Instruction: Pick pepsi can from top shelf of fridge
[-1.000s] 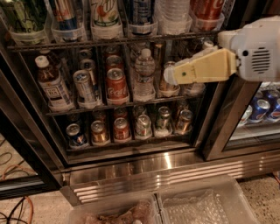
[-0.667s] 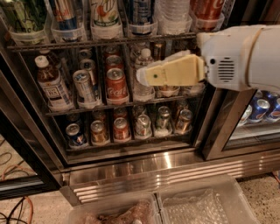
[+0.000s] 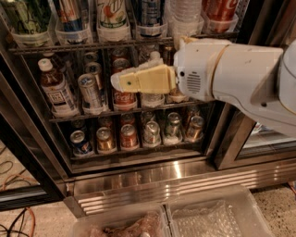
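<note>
The fridge (image 3: 152, 178) stands open in front of me, with its ribbed steel base below. Its top shelf (image 3: 92, 46) is a dark wire rack with clear plastic cup holders. The pepsi can (image 3: 150, 11), blue with pale lettering, stands in a holder right of the middle, between a 7UP can (image 3: 113, 14) and stacked clear cups (image 3: 185, 18). Its top is cut off by the frame edge. My gripper (image 3: 121, 81) points left in front of the middle rack, below and left of the pepsi can and holding nothing I can see. My white arm (image 3: 231, 76) covers the rack's right part.
The middle rack holds a tea bottle (image 3: 53, 88), a silver can (image 3: 90, 92) and a red Coca-Cola can (image 3: 124, 99). The lower rack holds short cans, among them a small blue can (image 3: 81, 142). Clear plastic bins (image 3: 217, 217) lie on the floor, with cables (image 3: 14, 217) at left.
My arm has moved left across the fridge front. The gripper went from the right end of the middle rack to in front of its Coca-Cola can.
</note>
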Controlling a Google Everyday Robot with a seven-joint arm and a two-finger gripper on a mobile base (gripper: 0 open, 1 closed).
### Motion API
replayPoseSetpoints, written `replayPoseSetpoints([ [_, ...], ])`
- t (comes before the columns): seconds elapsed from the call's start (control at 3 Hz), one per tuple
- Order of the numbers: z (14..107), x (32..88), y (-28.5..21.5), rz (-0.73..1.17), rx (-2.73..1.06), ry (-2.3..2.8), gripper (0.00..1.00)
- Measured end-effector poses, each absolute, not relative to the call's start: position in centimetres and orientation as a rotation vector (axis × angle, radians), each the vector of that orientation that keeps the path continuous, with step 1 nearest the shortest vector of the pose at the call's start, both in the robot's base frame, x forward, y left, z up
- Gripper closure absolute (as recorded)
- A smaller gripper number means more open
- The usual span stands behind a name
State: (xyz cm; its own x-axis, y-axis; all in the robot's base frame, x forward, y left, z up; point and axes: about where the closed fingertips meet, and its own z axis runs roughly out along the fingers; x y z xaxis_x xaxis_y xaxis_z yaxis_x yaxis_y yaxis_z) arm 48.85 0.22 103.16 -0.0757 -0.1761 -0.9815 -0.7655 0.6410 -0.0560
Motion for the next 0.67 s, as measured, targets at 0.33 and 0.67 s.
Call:
replayPoseSetpoints([
  [0.33, 103.5, 50.3, 1.9, 0.624, -0.856, 1.543, 0.00],
  [0.67, 104.3, 51.4, 2.1, 0.616, -0.892, 1.509, 0.00],
])
